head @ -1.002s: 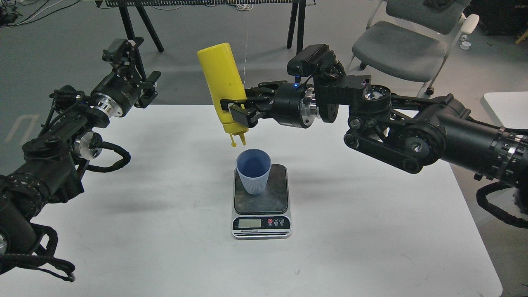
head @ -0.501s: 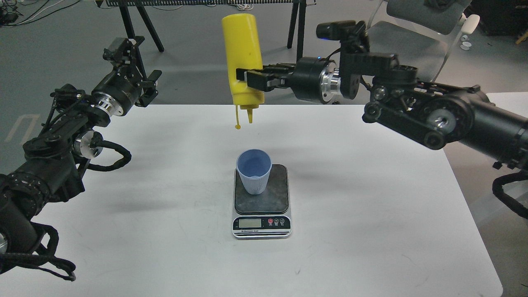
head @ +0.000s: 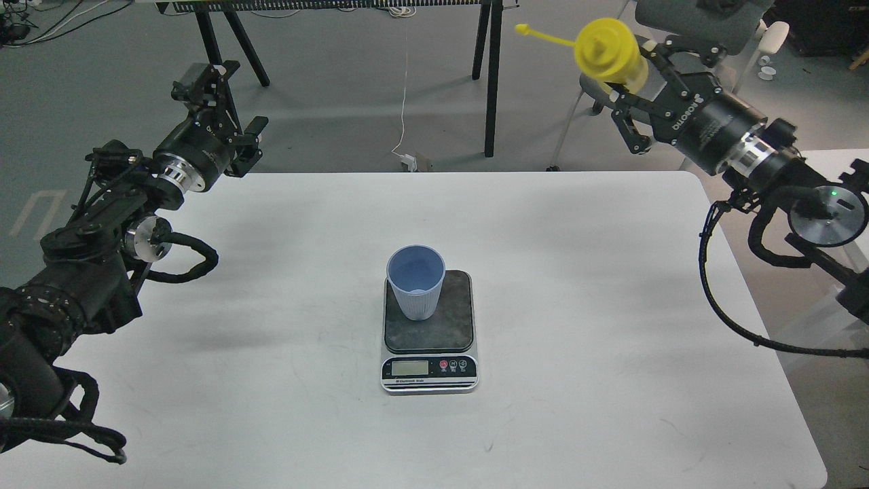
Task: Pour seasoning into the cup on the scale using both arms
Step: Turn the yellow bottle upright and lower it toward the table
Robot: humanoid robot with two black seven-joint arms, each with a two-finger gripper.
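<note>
The right end effector [head: 621, 75] pinches the seasoning [head: 606, 49] sideways, well apart from the cup [head: 415, 282]; drips risk hitting the counter [head: 611, 353].

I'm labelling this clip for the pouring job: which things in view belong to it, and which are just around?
Job:
yellow squeeze bottle, held in the right gripper
blue cup, standing on the scale
left gripper, holding nothing

Just around:
grey chair
black stand legs
white cable
</note>
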